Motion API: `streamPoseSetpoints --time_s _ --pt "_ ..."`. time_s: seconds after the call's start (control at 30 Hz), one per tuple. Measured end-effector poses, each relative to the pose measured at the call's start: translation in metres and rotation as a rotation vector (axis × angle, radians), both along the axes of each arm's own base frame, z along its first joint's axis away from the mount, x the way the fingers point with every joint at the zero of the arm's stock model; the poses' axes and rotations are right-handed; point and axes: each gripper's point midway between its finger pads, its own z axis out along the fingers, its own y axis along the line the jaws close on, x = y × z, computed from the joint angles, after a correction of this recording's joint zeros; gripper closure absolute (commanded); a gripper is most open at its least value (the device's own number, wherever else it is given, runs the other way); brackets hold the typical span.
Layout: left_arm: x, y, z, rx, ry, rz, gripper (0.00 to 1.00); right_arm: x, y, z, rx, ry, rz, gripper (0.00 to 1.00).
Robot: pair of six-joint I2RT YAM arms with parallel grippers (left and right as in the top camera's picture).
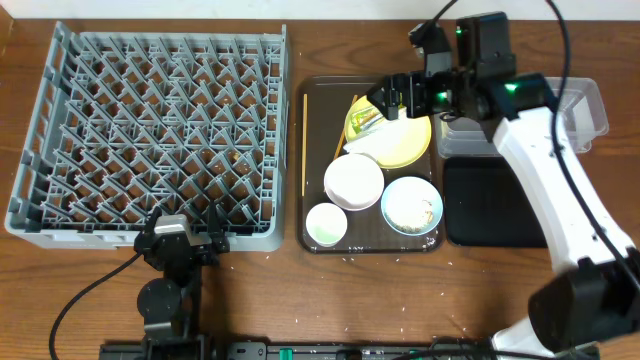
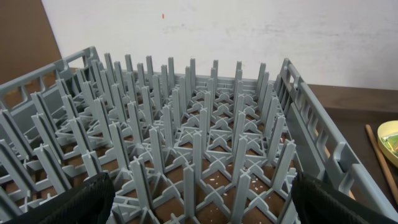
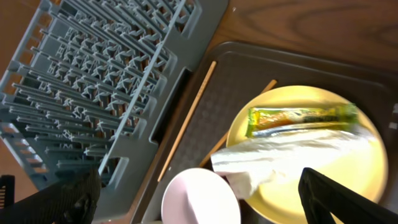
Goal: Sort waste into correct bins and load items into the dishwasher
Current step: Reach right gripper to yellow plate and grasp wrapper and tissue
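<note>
**Rack** [image 1: 150,130]: grey, pegs upright, at the far left corner of the bench [image 1: 300,300]. A few whitish grains [image 2: 214,180] lie on its lattice base. More are scattered on the bench toward the near edge.

**Brown tray** [image 1: 316,120]: mid-bench, just right of the rack.
- The plate [image 1: 412,148] is at the tray's far right.
- The wrapper [image 3: 301,118] and the napkin [image 3: 280,155] lie on the plate, touching each other.
- The wrapper's print is too blurred to read.
- The white bowl [image 1: 354,181] touches the plate's near edge.
- The blue bowl [image 1: 411,205] is just right of the white bowl and has whitish scraps [image 1: 416,210] inside.
- The cup [image 1: 326,224] is at the tray's near left corner.
- One chopstick [image 1: 304,140] lies along the tray's left rim.
- The other chopstick [image 1: 345,130] lies slanted against the plate's left edge.

**Tub** [image 1: 588,105]: clear, at the far right of the bench, partly hidden by the right arm.

**Black tray** [image 1: 490,205]: just nearside of the tub, beside the brown tray's right rim.

**Right hand** [image 1: 388,100]: above the far part of the plate, fingers spread wide, pinching nothing. In the wrist view the wrapper and napkin lie below it.

**Left hand** [image 1: 183,238]: at the rack's near edge, fingers spread, pinching nothing.
</note>
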Motion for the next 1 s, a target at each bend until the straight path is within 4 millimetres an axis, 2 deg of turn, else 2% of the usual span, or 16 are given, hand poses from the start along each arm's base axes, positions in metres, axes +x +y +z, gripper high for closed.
streamPoseSetpoints --time_s 0.07,0.17,0.27,0.4,0.43,0.53,0.7,0.87,0.93,0.97,1.0 --pt "0.0 0.0 0.0 0.0 0.0 0.0 0.08 0.006 0.001 -0.011 0.009 0.033 -0.027 0.1" --pt "0.0 0.0 0.0 0.0 0.0 0.0 0.08 0.015 -0.008 -0.037 -0.01 0.152 -0.203 0.16" --pt "0.0 0.0 0.0 0.0 0.0 0.0 0.08 0.02 -0.015 -0.074 -0.081 0.267 -0.446 0.16" --pt "0.0 0.0 0.0 0.0 0.0 0.0 0.08 0.023 -0.006 -0.12 -0.178 0.315 -0.653 0.16" --pt "0.0 0.0 0.0 0.0 0.0 0.0 0.08 0.023 -0.004 -0.125 -0.19 0.314 -0.673 0.17" --pt "0.0 0.0 0.0 0.0 0.0 0.0 0.08 0.023 0.0 -0.159 -0.246 0.334 -0.748 0.17" --pt "0.0 0.0 0.0 0.0 0.0 0.0 0.08 0.03 -0.003 -0.192 -0.275 0.34 -0.804 0.21" --pt "0.0 0.0 0.0 0.0 0.0 0.0 0.08 0.037 -0.006 -0.208 -0.278 0.337 -0.83 0.33" --pt "0.0 0.0 0.0 0.0 0.0 0.0 0.08 0.039 -0.008 -0.209 -0.277 0.327 -0.842 0.46" --pt "0.0 0.0 0.0 0.0 0.0 0.0 0.08 0.041 -0.008 -0.209 -0.279 0.322 -0.844 0.63" --pt "0.0 0.0 0.0 0.0 0.0 0.0 0.08 0.041 -0.008 -0.21 -0.278 0.321 -0.848 0.69"
